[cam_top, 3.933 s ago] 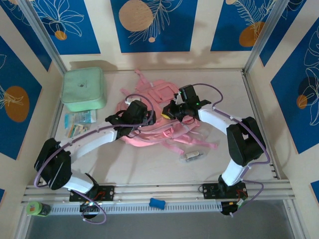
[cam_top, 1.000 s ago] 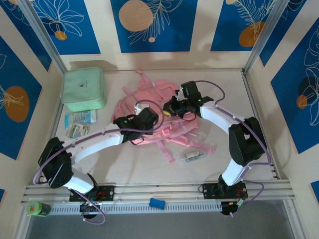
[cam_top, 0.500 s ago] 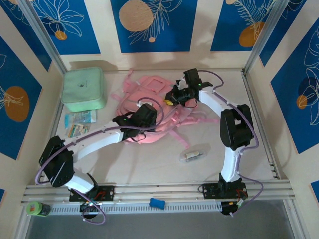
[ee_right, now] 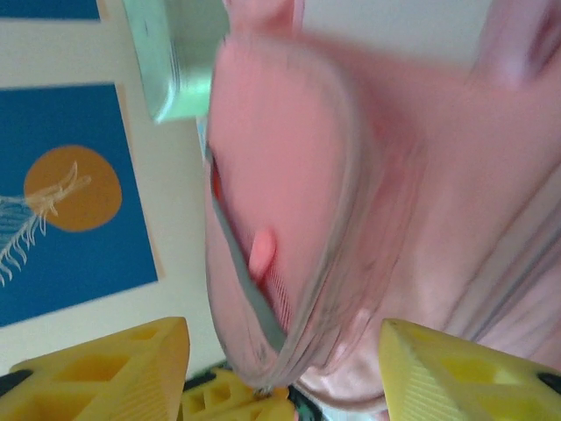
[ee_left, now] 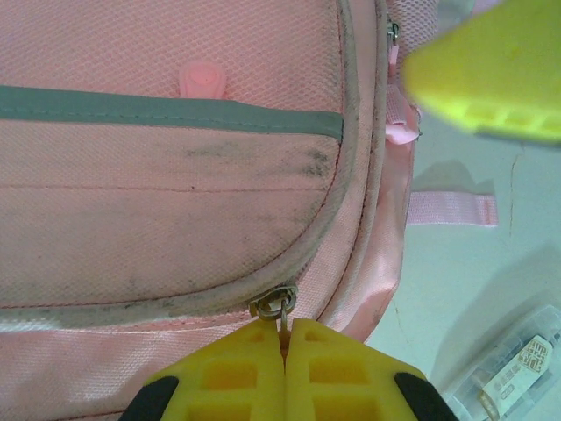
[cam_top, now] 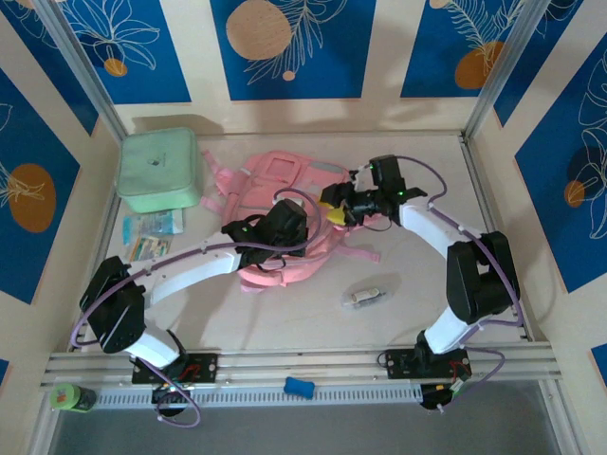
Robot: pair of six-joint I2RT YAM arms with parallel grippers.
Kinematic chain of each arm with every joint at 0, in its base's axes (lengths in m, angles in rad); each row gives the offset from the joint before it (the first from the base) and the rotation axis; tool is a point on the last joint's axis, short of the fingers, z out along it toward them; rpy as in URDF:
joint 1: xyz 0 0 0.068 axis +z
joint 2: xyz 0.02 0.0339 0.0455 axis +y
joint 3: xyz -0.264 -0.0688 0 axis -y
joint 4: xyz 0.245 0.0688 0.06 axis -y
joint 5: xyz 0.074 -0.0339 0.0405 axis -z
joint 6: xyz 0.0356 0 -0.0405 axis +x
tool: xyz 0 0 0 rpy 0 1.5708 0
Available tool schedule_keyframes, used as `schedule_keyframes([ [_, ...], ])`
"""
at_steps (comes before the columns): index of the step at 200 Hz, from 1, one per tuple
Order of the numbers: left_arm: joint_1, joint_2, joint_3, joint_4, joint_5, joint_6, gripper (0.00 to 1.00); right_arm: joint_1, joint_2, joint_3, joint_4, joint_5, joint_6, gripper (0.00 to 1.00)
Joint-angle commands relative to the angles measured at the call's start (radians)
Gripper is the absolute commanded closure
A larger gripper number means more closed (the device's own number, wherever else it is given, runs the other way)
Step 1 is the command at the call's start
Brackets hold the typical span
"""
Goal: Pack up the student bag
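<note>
Pink student bag (cam_top: 283, 185) lies on the surface (cam_top: 285, 318). At the bag's near edge the left pincer (ee_left: 286, 346) is clenched on a metal zip pull (ee_left: 273, 304). At the bag's right side the right pincer (cam_top: 334, 204) stands released, fingers spread. The blurred wrist view perhaps shows fabric between them.

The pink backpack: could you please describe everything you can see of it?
The backpack is soft pink mesh-weave fabric with grey piping, a grey strip and a small pink tab. Its front pocket is smudged dark. It lies flat on the table, right of the mint case, with its straps splayed out. The left gripper is shut on a metal zip pull at the pocket's edge. The right gripper stands open close by it.
</note>
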Motion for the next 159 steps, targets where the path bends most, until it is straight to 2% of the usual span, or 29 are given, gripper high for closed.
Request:
schedule_keyframes([
  [1,-0.004,-0.007,0.003,0.042,0.034,0.035,1.00,0.041,-0.019,-0.024,0.079,-0.034,0.074,0.40],
  [27,-0.005,-0.025,-0.014,0.066,0.043,0.048,1.00,0.086,0.006,-0.020,0.130,-0.004,0.113,0.41],
  [55,-0.004,-0.033,-0.012,0.050,0.037,0.071,1.00,0.103,0.038,-0.011,0.155,0.033,0.118,0.49],
  [109,0.019,-0.064,-0.040,-0.006,0.008,0.088,1.00,0.093,0.056,0.055,0.019,0.124,0.008,0.85],
  [147,0.049,-0.086,-0.066,-0.021,0.021,0.101,1.00,0.081,0.045,0.064,-0.028,0.130,-0.040,1.00],
  [159,0.055,-0.096,-0.073,-0.053,0.005,0.102,1.00,0.066,0.036,0.062,-0.042,0.130,-0.057,1.00],
])
